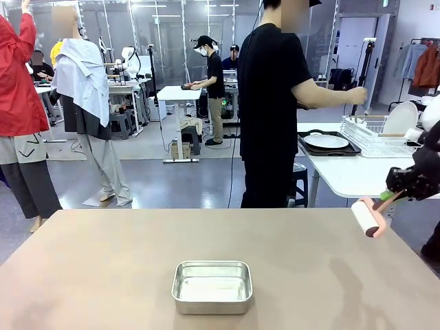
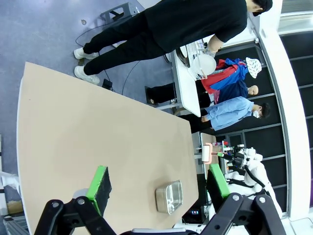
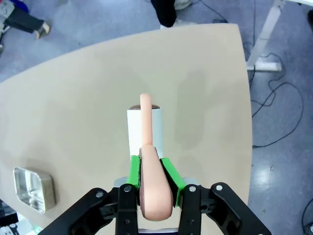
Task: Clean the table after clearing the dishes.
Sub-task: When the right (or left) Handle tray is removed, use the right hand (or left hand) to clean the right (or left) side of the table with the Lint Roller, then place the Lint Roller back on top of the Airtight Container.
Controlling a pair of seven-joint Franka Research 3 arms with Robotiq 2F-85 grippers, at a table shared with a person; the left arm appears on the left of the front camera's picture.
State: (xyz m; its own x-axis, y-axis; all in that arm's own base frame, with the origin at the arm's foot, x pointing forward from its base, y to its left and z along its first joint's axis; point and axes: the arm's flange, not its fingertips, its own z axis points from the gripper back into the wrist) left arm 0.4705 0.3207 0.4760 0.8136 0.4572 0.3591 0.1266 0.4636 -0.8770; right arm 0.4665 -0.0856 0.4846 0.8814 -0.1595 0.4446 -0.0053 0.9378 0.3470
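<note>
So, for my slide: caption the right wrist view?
Right tool shut on pink-handled lint roller above the table.

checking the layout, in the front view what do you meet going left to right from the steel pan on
steel pan → person in black → dark tray with a white plate → lint roller → right claw shut on the roller's handle

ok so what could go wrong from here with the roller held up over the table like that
1. The steel pan sits on the table; a sweep by the lint roller could shove it toward the near edge.
2. The right gripper pinches the handle around its middle, so pressing down might twist the roller in its grip.
3. The roller hangs at the table's right edge, where a stroke could run off the top.
</note>
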